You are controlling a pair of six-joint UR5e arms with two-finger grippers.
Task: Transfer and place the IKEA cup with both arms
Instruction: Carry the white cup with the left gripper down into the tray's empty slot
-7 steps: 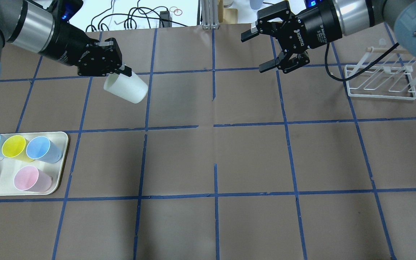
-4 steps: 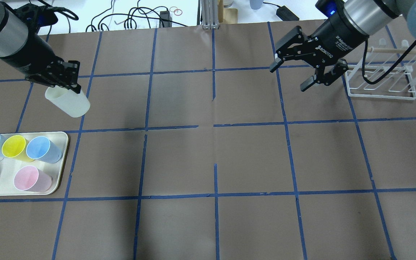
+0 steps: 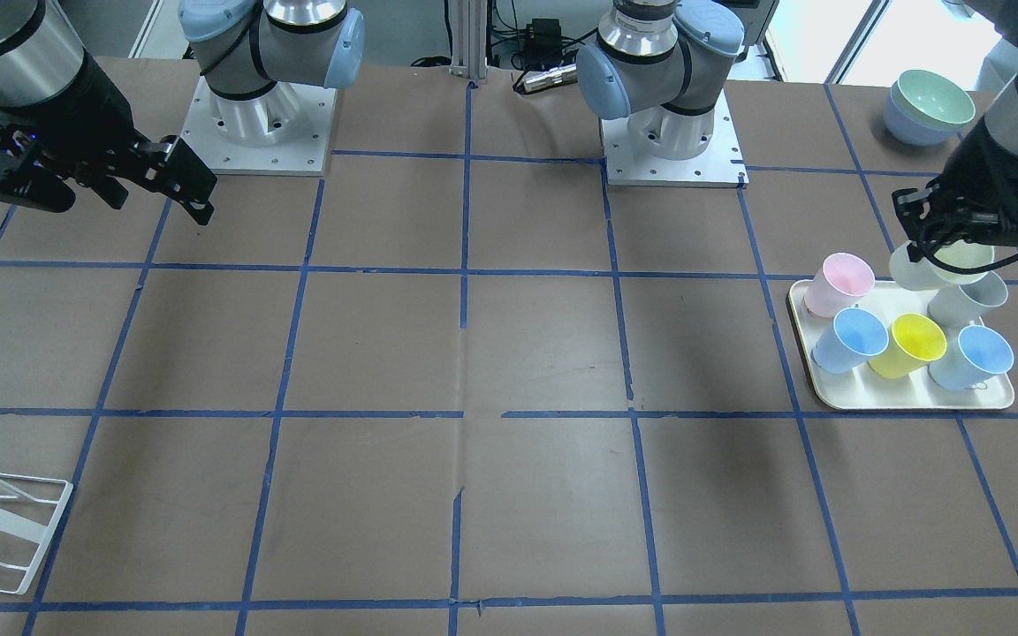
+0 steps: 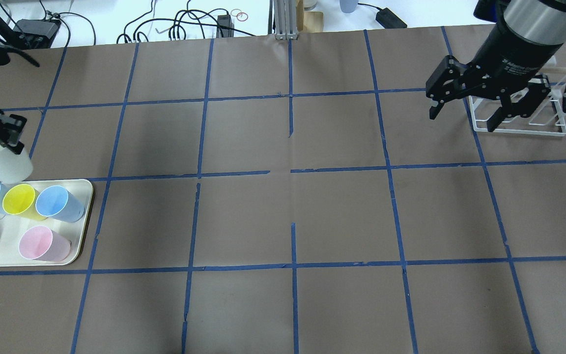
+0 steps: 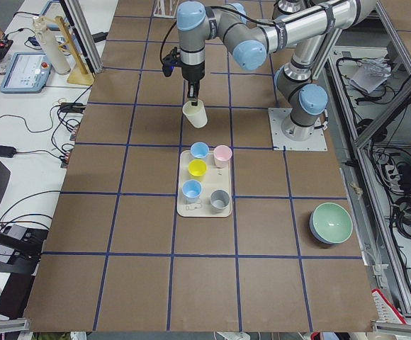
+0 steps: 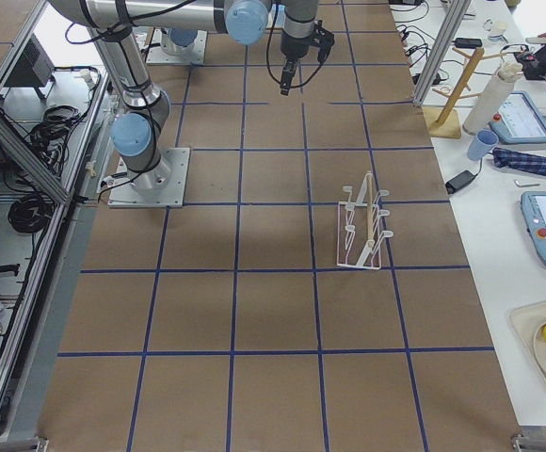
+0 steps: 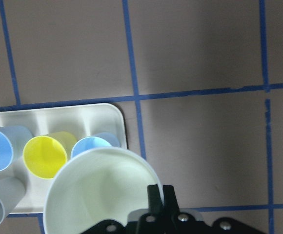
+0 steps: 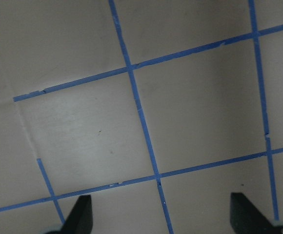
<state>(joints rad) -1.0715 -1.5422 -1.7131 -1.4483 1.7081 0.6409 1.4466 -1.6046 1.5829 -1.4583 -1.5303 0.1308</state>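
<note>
Cup [image 4: 3, 164]: clamped in left fingers [image 7: 155, 197], shifted from centre toward your tray [image 4: 86, 231]; right fingers [image 4: 495, 120] apart, withdrawn. Placing remains.

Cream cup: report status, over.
Left gripper, jaws shut on cream cup rim, mouth up, beside tray. Right gripper, jaws open, empty, near wire rack. Five other cups on tray.

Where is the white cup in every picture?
Front-facing: the IKEA cup is far right, at the upper edge of the tray.
Overhead: it is at the left edge, just above the tray.
Exterior left: upper middle, above the tray.
Exterior right: not in it.
Left wrist: huge at the bottom, in front of the tray's corner.
Right wrist: not in it.
Shared landmark: the tray.
</note>
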